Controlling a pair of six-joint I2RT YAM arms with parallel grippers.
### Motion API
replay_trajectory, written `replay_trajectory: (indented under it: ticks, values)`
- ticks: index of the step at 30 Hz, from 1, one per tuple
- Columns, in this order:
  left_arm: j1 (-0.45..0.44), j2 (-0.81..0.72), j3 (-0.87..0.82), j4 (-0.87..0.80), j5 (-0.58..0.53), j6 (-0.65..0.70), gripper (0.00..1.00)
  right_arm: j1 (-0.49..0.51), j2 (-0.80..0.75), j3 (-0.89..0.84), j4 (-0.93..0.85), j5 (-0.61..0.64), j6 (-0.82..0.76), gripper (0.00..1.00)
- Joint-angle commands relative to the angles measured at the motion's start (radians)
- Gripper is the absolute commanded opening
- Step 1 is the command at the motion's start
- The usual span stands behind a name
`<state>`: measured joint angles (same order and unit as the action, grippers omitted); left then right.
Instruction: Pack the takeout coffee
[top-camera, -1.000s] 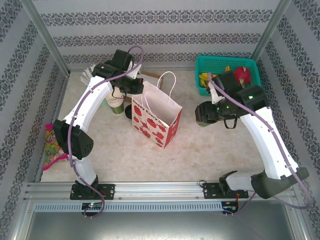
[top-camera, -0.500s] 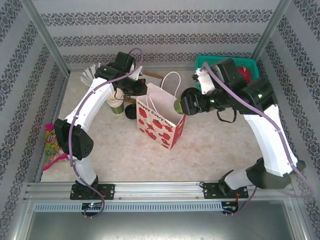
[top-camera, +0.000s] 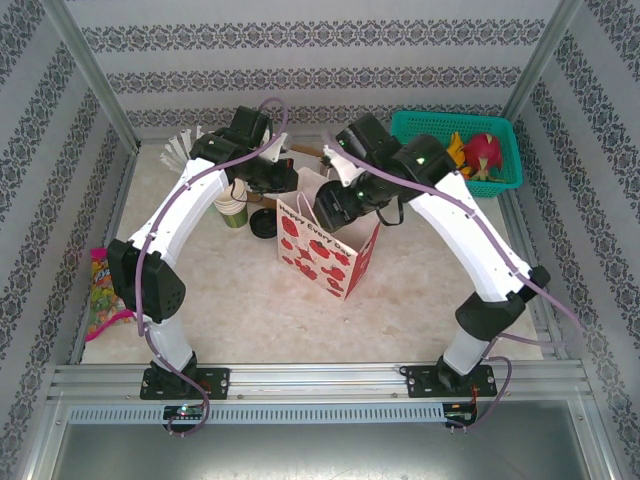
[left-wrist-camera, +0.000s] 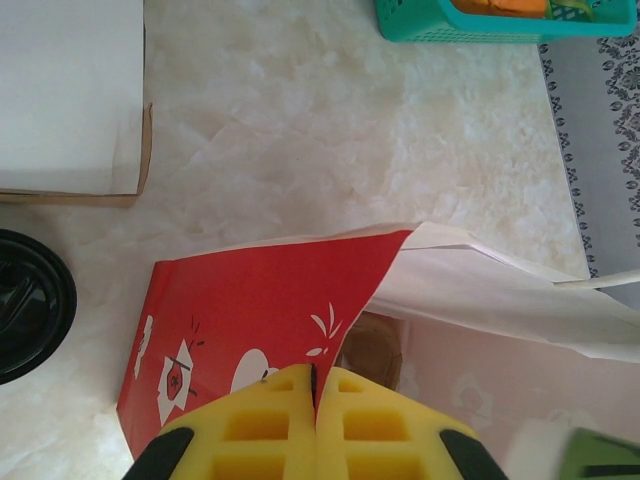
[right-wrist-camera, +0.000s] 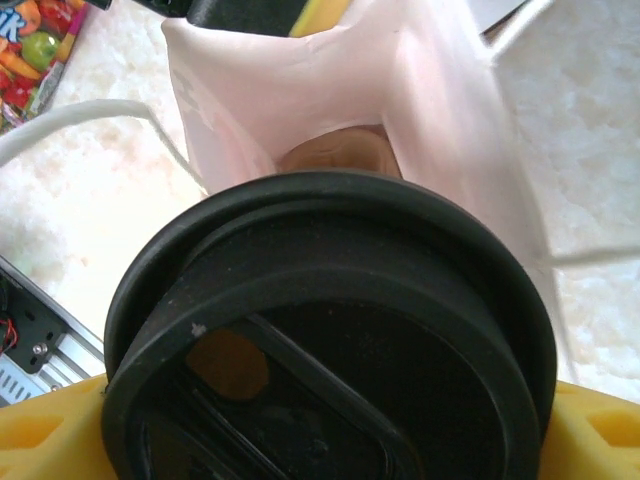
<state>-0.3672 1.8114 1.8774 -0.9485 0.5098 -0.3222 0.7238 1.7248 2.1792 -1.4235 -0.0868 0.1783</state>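
The takeout coffee's black lid (right-wrist-camera: 330, 340) sits close under the right wrist camera, and my right gripper (right-wrist-camera: 330, 445) is shut on the cup, one yellow finger (right-wrist-camera: 40, 440) on each side. The cup hangs just above the open mouth (right-wrist-camera: 340, 150) of the red-and-white paper bag (top-camera: 325, 250). In the left wrist view the cup's green side (left-wrist-camera: 600, 455) shows at the bottom right. My left gripper (left-wrist-camera: 315, 385) is shut on the bag's red rim (left-wrist-camera: 260, 300), holding it open. From above, the left gripper (top-camera: 287, 185) and the right gripper (top-camera: 335, 205) meet over the bag.
A stack of lidless green cups (top-camera: 232, 205) and a loose black lid (top-camera: 263, 225) stand left of the bag. A cup of straws (top-camera: 180, 148) is at the back left. A teal basket (top-camera: 500, 130) sits back right, a snack packet (top-camera: 100, 290) at the left edge.
My right arm has swung left from beside the basket, carrying the coffee to just above the bag's mouth. The left gripper kept hold of the bag rim, and the bag shifted slightly right.
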Motion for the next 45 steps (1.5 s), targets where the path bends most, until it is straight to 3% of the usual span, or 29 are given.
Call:
replay_trajectory:
  ticks: [1,11,29,45]
  values:
    - [-0.009,-0.043,-0.003,0.022,0.01,0.007,0.06,0.013,0.018,0.024,0.035,-0.007,-0.025,0.61]
    - [-0.009,-0.056,-0.027,0.048,0.006,0.012,0.06,0.007,0.047,-0.022,0.048,-0.062,-0.052,0.61]
    - [-0.009,-0.067,-0.054,0.068,0.018,0.043,0.0,-0.01,0.113,-0.059,0.026,0.05,-0.085,0.61]
    - [-0.009,-0.078,-0.073,0.063,-0.002,0.078,0.0,-0.042,0.067,-0.048,0.033,-0.068,-0.07,0.61]
